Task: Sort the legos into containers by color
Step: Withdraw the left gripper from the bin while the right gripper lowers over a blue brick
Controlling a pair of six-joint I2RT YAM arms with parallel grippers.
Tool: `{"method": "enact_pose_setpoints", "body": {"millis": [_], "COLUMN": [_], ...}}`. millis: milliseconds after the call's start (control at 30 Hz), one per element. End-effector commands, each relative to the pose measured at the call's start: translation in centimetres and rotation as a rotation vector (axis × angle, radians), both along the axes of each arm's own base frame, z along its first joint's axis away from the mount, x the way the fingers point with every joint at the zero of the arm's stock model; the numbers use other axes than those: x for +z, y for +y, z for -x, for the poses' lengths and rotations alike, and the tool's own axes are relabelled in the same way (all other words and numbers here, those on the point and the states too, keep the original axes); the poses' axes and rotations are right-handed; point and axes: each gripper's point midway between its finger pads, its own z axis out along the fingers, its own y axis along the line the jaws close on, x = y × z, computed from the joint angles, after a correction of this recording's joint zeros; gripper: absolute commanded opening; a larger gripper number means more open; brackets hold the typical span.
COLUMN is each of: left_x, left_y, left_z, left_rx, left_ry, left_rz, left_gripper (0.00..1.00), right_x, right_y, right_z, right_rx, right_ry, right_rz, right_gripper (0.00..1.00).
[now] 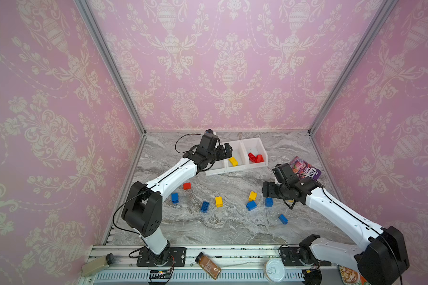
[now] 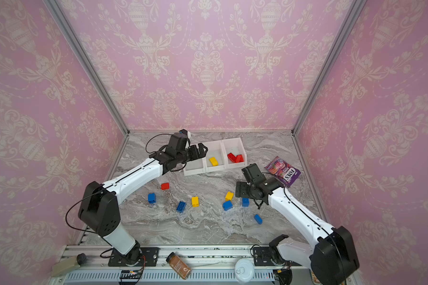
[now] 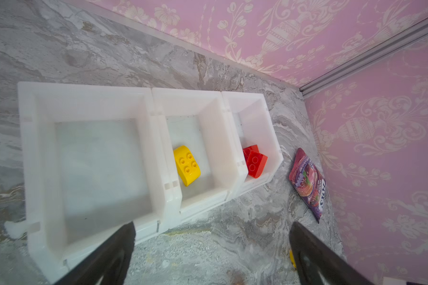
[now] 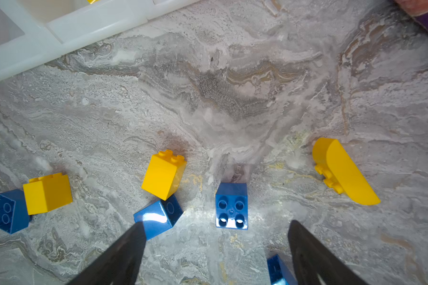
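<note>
Bin row: three joined white plastic open-top bins [image 1: 235,169] at the back; the white left arm [image 1: 173,175] crosses the way to the left one.
Left bin [image 3: 97,160]: bare inside, open above.
Middle bin [image 3: 208,118]: yellow curved brick [image 3: 186,164] near the front, room behind.
Right bin [image 3: 255,118]: two red bricks [image 3: 254,160] fill the front.
Before bins: bare grey marble tabletop [image 1: 232,183].
Right gripper [image 4: 215,223]: spread fingers; blue square brick [image 4: 231,206] ahead of the gap, tilted blue brick [image 4: 158,217] at one fingertip.
Right side: purple candy pouch [image 1: 305,170].
</note>
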Motion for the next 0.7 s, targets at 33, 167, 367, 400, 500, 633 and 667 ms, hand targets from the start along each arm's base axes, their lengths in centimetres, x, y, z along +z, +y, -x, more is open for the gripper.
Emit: {"method": "enact_pose_setpoints", "body": {"millis": [33,167,367,400,500,633,667], "left_x": [-0.2,-0.8,-2.4,-3.0,-3.9,-4.5,-4.6], "left_y": [3.1,5.4,8.2,8.6,9.6,9.9,10.0], "left_z": [3.3,5.1,7.4,7.8,8.6,9.5,9.7], "left_rx": [-0.025,-0.020,-0.001,0.004,0.012,-0.002,-0.006], "left_ry": [0.076,0.132,0.203,0.226,0.260,0.252,0.252], "left_rz": [-0.125,-0.184,-0.204,-0.191,-0.160,-0.129,-0.128], "left_gripper": [0.99,0.99,0.99,0.99,0.99,0.99,0.99], "right_x": [0.1,-1.0,-2.2,-2.4,-3.0,-3.7,-3.8], "right_y": [-1.0,-0.8,-0.6,-0.5,-0.3,-0.2,-0.2], "right_z": [-0.2,0.0,0.2,0.2,0.2,0.4,0.4], "right_rx": [0.007,0.018,0.025,0.028,0.037,0.047,0.049], "right_ry": [0.020,0.057,0.078,0.082,0.095,0.112,0.113], "right_rz": [0.073,0.076,0.078,0.076,0.076,0.083,0.085], "right_gripper": [0.90,0.89,0.86,0.86,0.85,0.83,0.83]}}
